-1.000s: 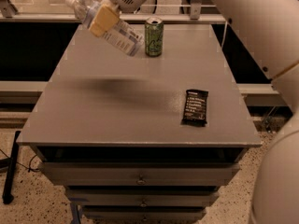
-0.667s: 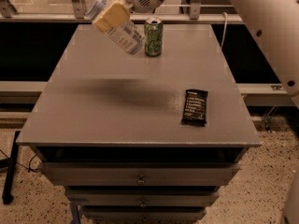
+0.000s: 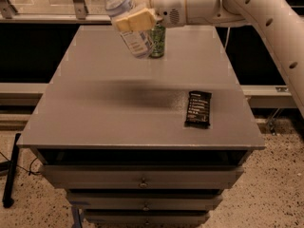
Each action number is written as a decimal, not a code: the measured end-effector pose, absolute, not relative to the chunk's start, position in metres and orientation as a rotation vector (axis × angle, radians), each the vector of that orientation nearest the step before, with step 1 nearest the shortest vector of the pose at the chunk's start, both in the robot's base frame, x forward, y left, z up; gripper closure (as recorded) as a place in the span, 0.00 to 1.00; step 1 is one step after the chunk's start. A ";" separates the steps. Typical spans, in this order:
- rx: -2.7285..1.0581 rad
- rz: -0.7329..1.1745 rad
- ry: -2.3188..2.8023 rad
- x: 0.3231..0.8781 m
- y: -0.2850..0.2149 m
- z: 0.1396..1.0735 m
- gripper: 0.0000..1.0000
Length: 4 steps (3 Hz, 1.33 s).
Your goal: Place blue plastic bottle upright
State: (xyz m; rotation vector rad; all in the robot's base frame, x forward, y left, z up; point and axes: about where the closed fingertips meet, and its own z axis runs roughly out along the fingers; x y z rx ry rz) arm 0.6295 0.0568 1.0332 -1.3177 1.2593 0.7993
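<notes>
grip: the tool (image 3: 137, 7) was clamped on the blue plastic bottle (image 3: 137, 41) at its middle, held clear above the tabletop (image 3: 95, 118) | pose: bottle was tilted, cap above the tool, base below it, judged not yet righted for setting down | hazard: green can (image 3: 159, 42) was just behind the base | snack bar (image 3: 198, 108) lay well below the tool, apart

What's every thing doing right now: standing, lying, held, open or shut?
gripper: over the table's back part, shut on the blue plastic bottle.
blue plastic bottle: held in the air, tilted.
green can: standing upright on the table.
black snack bar: lying flat.
drawers: shut.
</notes>
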 end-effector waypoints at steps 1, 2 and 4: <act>-1.236 0.858 1.202 0.630 0.033 1.024 1.00; -1.162 0.900 1.182 0.633 0.010 1.010 1.00; -1.056 0.964 1.169 0.638 -0.018 0.976 1.00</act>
